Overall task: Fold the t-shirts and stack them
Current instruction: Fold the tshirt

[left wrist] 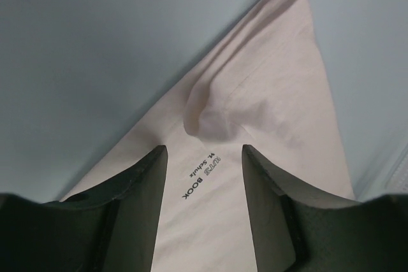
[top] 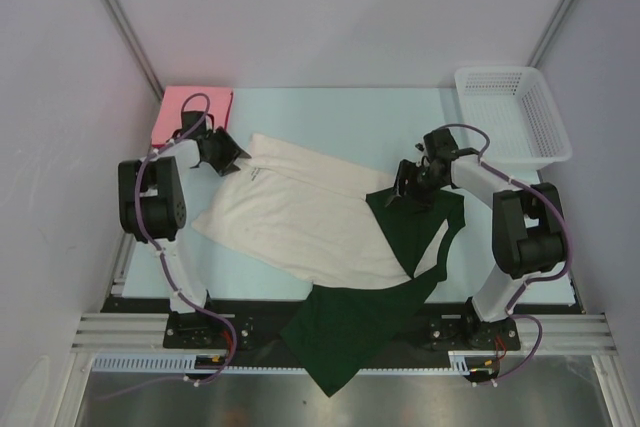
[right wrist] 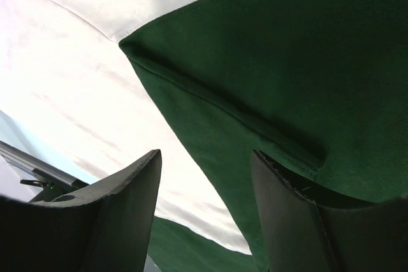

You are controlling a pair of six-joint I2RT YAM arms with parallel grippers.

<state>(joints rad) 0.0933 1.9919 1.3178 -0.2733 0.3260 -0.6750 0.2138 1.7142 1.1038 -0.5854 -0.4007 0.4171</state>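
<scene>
Shirt of cream-and-dark-green cloth point(top: 300, 222), crumpled on pale blue table point(top: 330, 112), hem over near edge; square-folded pink-red shirt point(top: 172, 112) at far-left corner. Hovered with left gripper point(top: 228, 155) and right gripper point(top: 408, 192) both spread astride fabric, pinching nothing. Probably needed level, matching bites before lifting.

- You have a pale blue table top point(top: 340, 112) under soft, even light.
- Plain whitish walls close it in: the left wall point(top: 50, 97), the back wall point(top: 330, 7) and the right wall point(top: 612, 67).
- A thin metal strut point(top: 120, 17) goes up the back left corner, and a second strut point(top: 565, 7) up the back right one.
- A white plastic mesh basket point(top: 510, 112) stands at the far right corner of the table.
- An aluminium rail point(top: 130, 330) crosses the near edge, with a grey metal sheet point(top: 420, 402) on its near side.
</scene>
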